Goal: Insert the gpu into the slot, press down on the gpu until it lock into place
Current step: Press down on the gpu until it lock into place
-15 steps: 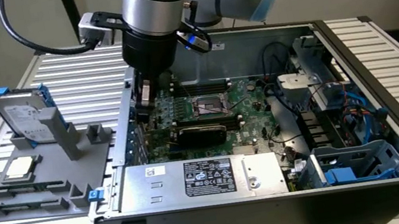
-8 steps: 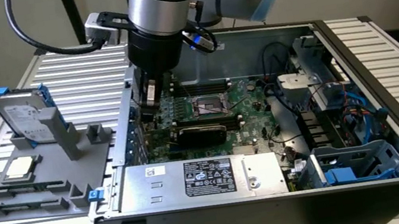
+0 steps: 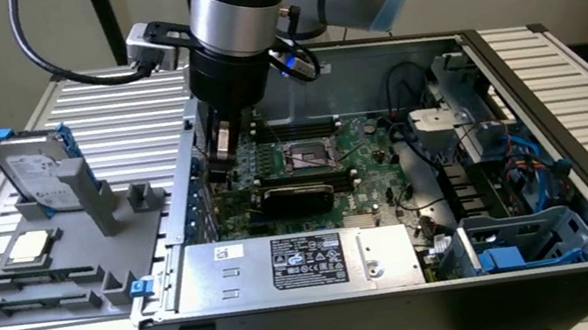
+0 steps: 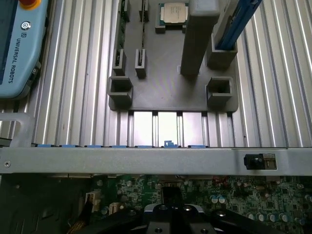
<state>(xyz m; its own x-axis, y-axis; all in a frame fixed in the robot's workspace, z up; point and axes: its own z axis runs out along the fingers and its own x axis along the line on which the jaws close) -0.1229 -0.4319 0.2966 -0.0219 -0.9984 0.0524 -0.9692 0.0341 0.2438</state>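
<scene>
The gpu [image 3: 296, 193] is a black card with a green edge. It lies lengthwise across the green motherboard [image 3: 367, 140] inside the open computer case, just behind the silver power-supply box. The bright-blue slot is hidden; I cannot tell whether the card sits in it. My gripper [image 3: 224, 151] hangs inside the case by its wall on the exterior view's left, a little above and behind the card's end on that side. In the wrist view the gripper's black body [image 4: 170, 214] hovers over the motherboard [image 4: 243, 197], close to the case wall [image 4: 146, 158].
The silver labelled power-supply box [image 3: 298, 262] fills the case's front. Cables and a blue drive cage [image 3: 519, 244] crowd the exterior view's right. Outside the case, a grey fixture tray [image 3: 49, 257] holds a hard drive [image 3: 35, 170] and a CPU [image 4: 174, 12]. A teach pendant [image 4: 19, 44] lies on the slatted table.
</scene>
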